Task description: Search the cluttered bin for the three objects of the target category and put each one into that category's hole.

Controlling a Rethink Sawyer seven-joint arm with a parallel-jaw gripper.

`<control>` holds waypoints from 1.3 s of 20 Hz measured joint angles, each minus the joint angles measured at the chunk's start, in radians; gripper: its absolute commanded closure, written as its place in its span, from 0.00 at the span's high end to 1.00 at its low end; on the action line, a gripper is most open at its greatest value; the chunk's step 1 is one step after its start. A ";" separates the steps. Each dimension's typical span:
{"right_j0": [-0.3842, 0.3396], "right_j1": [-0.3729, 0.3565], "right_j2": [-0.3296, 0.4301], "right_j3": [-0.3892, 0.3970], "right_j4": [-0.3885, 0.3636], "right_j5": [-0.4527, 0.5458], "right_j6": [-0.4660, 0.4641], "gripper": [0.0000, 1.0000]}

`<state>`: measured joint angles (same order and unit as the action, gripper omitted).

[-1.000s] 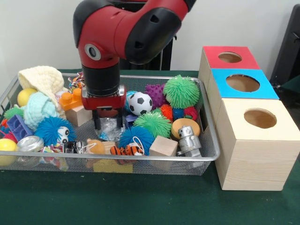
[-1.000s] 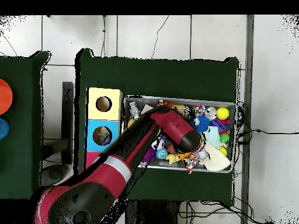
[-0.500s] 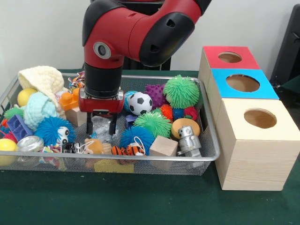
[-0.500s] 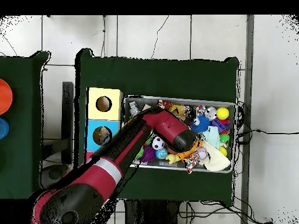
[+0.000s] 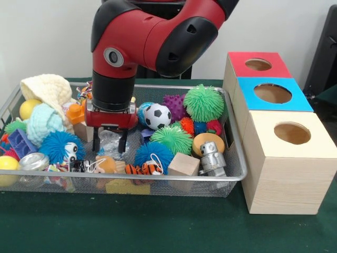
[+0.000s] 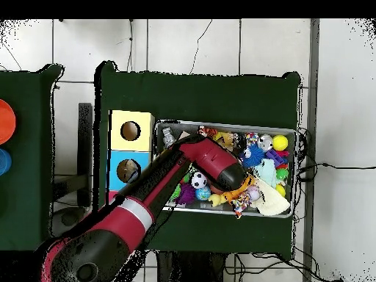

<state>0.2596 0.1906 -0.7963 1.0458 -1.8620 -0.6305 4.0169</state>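
Claw (image 5: 109, 146) spread open over a crinkled clear plastic piece (image 5: 111, 141) — fuzzy blue ball (image 5: 152, 154) beside it, wire mesh bin (image 5: 231, 174) around

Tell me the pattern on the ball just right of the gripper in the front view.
The ball is white with black patches, a football pattern. The front view shows it best.

Before me the dark green surface (image 5: 158, 226) carries two things directly: a wire mesh bin (image 5: 231, 174) heaped with toys, and just beside it a row of three wooden boxes, red-topped (image 5: 258, 64), blue-topped (image 5: 274, 94) and cream-topped (image 5: 289, 134), each with a round hole.
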 measured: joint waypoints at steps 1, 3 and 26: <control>0.000 0.000 0.000 0.000 0.000 0.000 0.000 1.00; 0.000 0.001 -0.001 -0.001 0.000 0.000 0.000 1.00; 0.000 0.017 -0.010 -0.025 -0.006 0.000 0.000 1.00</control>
<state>0.2594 0.2073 -0.8066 1.0208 -1.8675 -0.6305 4.0169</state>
